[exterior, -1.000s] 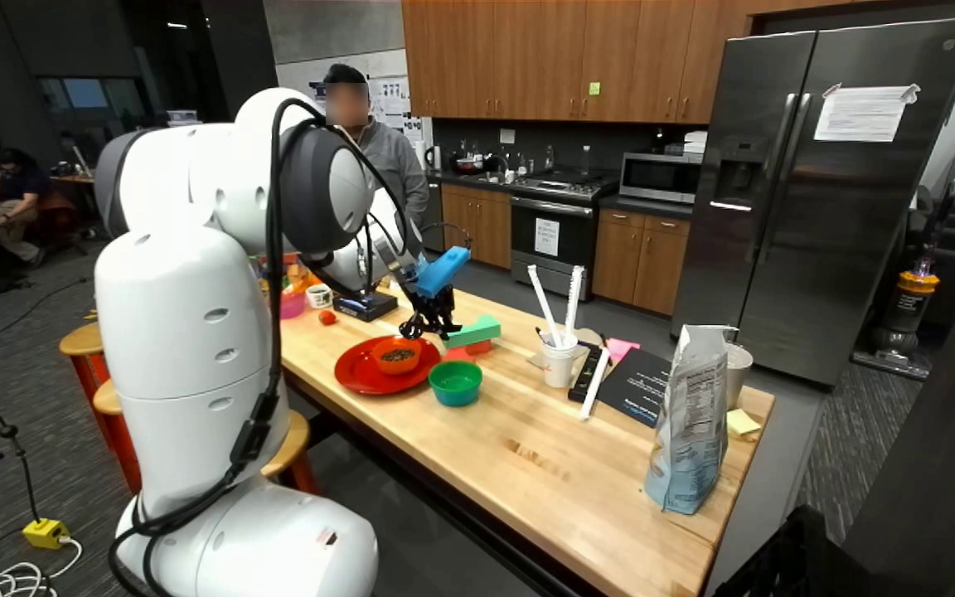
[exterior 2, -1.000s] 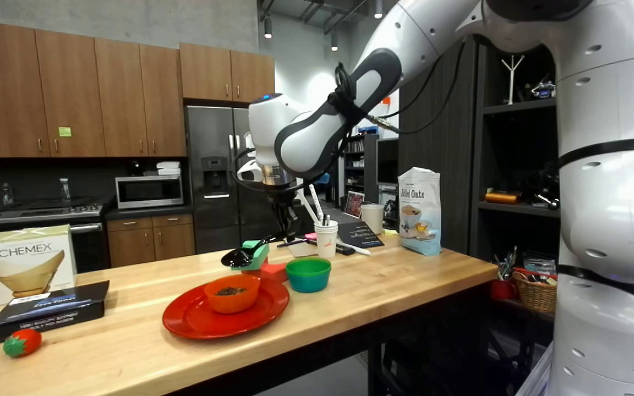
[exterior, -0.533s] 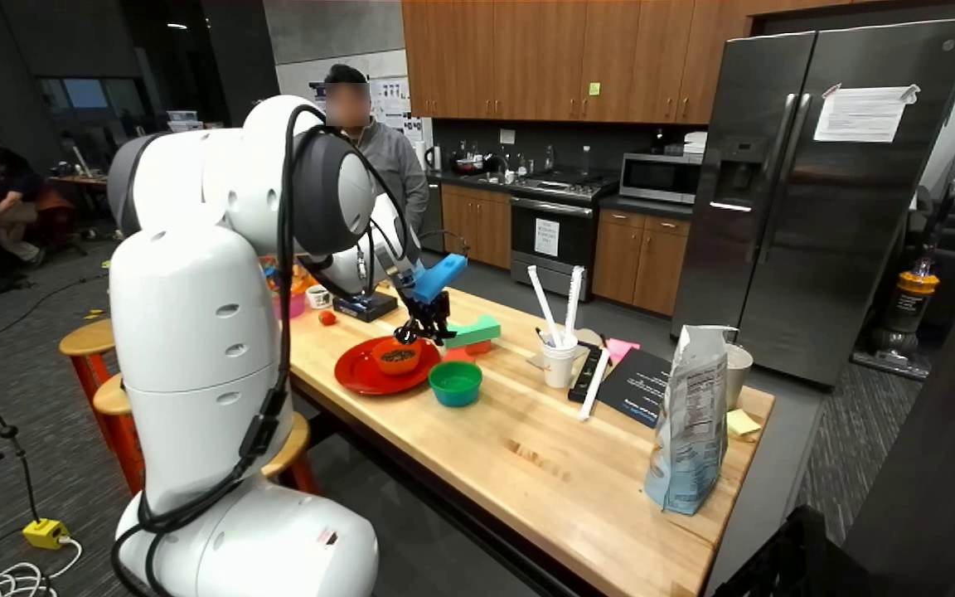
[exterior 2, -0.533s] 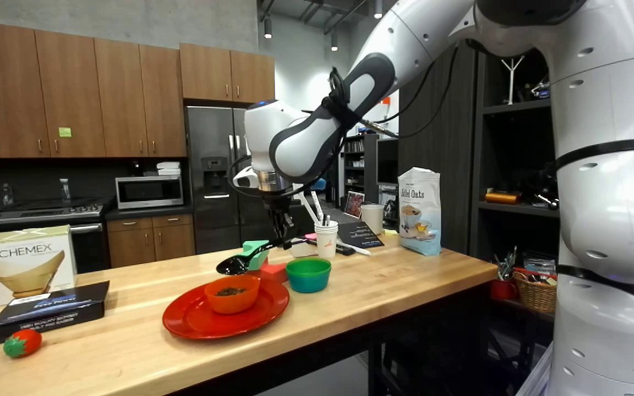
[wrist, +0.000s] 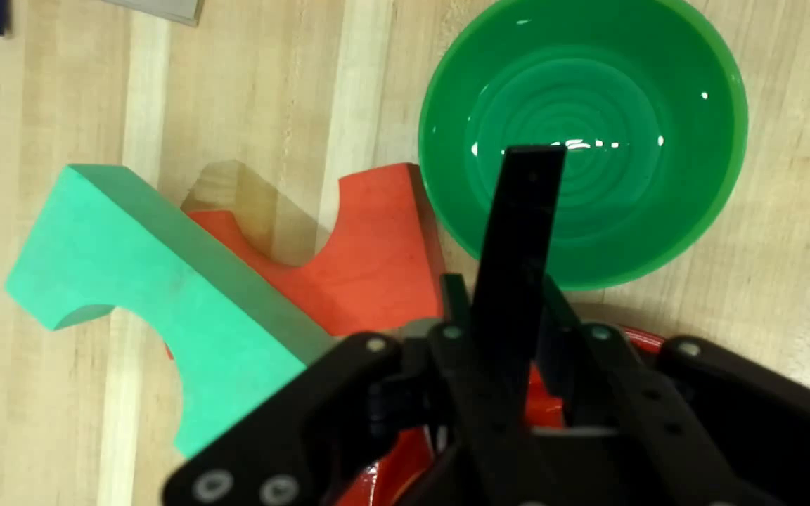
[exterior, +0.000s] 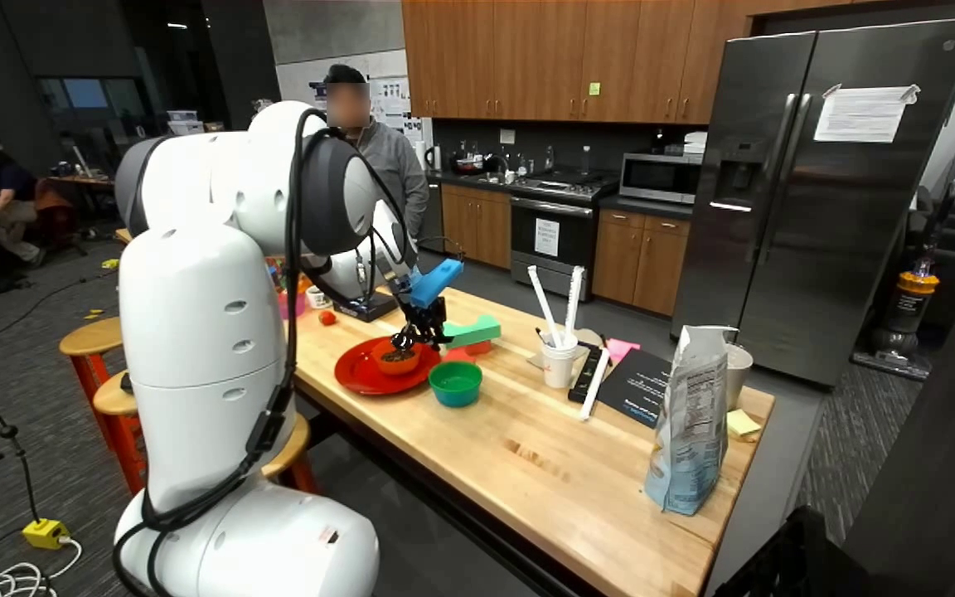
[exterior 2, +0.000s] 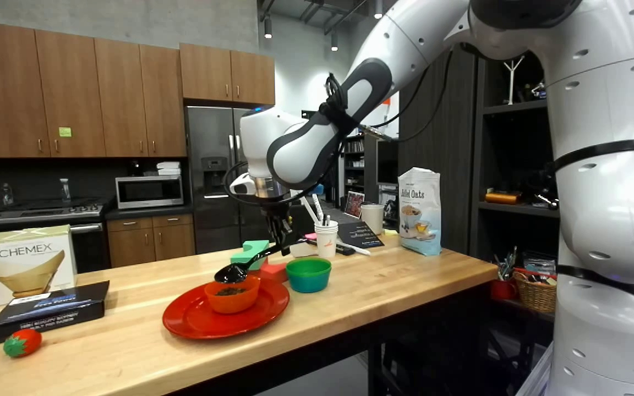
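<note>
My gripper point(wrist: 500, 302) is shut on a black spoon point(wrist: 521, 232), whose handle sticks up between the fingers in the wrist view. The spoon's bowl end point(exterior 2: 231, 273) hangs tilted down at the rim of an orange bowl point(exterior 2: 234, 301); I cannot tell whether they touch. Small brown bits point(exterior 2: 230, 291) lie in that orange bowl, which sits on a red plate point(exterior 2: 193, 319). Beside the plate stands a green bowl point(wrist: 581, 211) with nothing in it. A mint-green arched block point(wrist: 159, 274) leans on a red arched block point(wrist: 370, 260) near the gripper. The wrist view hides the spoon's bowl end.
Stacked paper cups point(exterior: 559, 369) with white straws stand farther along the wooden table point(exterior: 527, 489), before an oats bag point(exterior: 689, 431). At the opposite end are a Chemex box point(exterior 2: 28, 267), a flat black box point(exterior 2: 53, 313) and a toy strawberry point(exterior 2: 22, 342). A person point(exterior: 395, 166) stands behind.
The gripper has come down and toward the orange bowl with the spoon. The spoon's bowl end has dropped from in front of the mint-green block to the orange bowl's rim.
</note>
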